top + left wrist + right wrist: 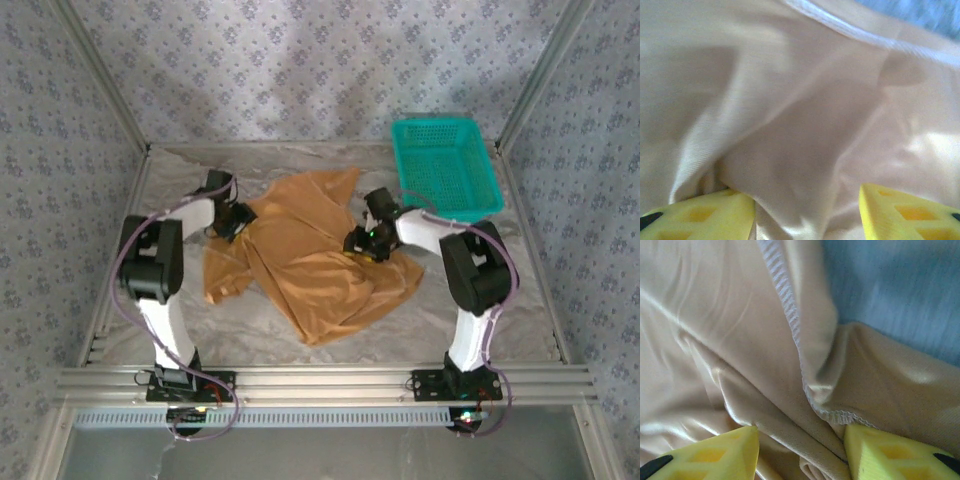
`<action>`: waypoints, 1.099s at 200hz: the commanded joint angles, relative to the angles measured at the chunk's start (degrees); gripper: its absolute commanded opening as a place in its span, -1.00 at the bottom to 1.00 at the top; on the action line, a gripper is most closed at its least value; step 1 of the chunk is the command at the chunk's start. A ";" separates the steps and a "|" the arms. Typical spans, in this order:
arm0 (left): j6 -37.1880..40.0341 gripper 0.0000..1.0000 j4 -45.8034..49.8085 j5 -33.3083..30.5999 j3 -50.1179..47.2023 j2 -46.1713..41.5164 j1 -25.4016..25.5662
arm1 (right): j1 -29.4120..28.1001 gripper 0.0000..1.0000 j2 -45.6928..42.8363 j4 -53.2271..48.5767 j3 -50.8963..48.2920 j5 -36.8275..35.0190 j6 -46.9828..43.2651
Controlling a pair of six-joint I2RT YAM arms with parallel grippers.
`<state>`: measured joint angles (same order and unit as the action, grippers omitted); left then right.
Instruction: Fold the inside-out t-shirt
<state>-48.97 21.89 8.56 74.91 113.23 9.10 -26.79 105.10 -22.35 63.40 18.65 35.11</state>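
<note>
- Overhead: left gripper [234, 222] and right gripper [362, 243] are too small to read the finger gap; their tips are lost against the t-shirt [310, 265].
- Left wrist: yellow fingers [700, 217] cut by the bottom edge; cloth blurred.
- Right wrist: yellow fingers [895, 457] cut likewise; white seam [785, 305] runs off the top edge.

You have a tan-orange t-shirt [310, 265] lying on a pale grey, crinkled table cover [500, 310]. Up close its cloth looks lighter and sandy, with white seam stitching [785, 295] running through it. Your basket [432, 122], at the far right corner of the table, is teal with an open mesh pattern. The walls [300, 70] carry a small floral print in blue-grey. The left arm [160, 300] and right arm [470, 335] are white and black, and the fingers [705, 215] are yellow with black marks.
</note>
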 commanded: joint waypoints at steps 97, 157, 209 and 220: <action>11.03 0.25 25.05 -4.31 28.14 4.78 5.48 | -4.16 0.10 -7.20 -10.17 8.36 -13.14 -5.32; 6.83 0.24 10.36 1.72 0.39 -5.93 8.62 | -0.39 0.09 10.57 -14.30 26.87 -7.19 -6.83; 9.96 0.24 10.41 1.30 -0.17 -1.48 6.01 | 1.59 0.05 26.30 -17.73 40.48 -6.49 -4.12; 10.59 0.24 10.31 1.37 1.35 0.01 5.22 | 2.55 0.04 28.82 -17.18 43.02 -6.74 -2.99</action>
<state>-40.49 33.54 9.65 73.17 109.49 16.40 -26.44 129.05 -36.64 101.03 11.53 29.91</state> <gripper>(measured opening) 0.618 0.527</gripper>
